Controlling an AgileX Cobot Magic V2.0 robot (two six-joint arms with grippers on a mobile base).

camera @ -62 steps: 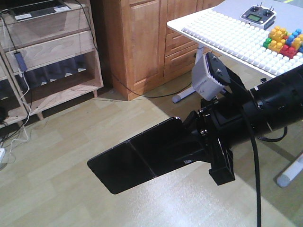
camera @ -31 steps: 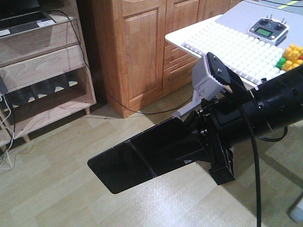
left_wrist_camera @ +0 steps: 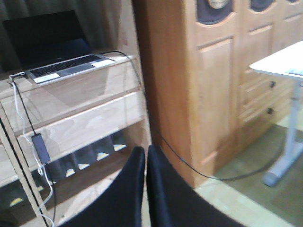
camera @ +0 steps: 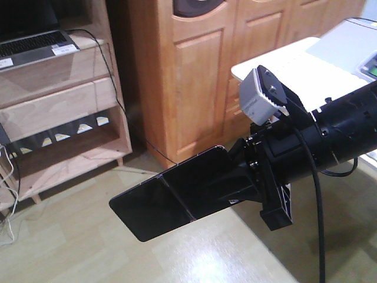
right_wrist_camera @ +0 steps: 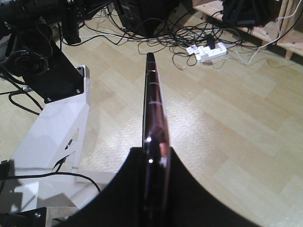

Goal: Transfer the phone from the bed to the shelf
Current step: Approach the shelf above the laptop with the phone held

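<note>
- Pale laminate floor point(camera: 70, 247); pale natural-wood shelving unit point(camera: 65, 97) at left, silver laptop point(camera: 32, 44) on its top, orange-brown wooden cabinet point(camera: 188, 76) beside it.
- Thin glossy black phone point(camera: 168, 200) clamped in right jaws, held out in the air above the floor, well apart from the shelving unit.
- Nothing in left jaws; they sit together.
- Step: transit to shelving unit. Next, by my judgement: close in, choose a free plank, lower phone flat, then release.

You're in a home-like room rigged for testing: pale laminate floor point(camera: 70, 236), a tall orange-wood cabinet point(camera: 194, 76), a pale-wood shelf point(camera: 59, 100) carrying an open laptop point(left_wrist_camera: 66, 66), and tangled cables point(right_wrist_camera: 156, 23) around a white power strip point(right_wrist_camera: 208, 51).
</note>
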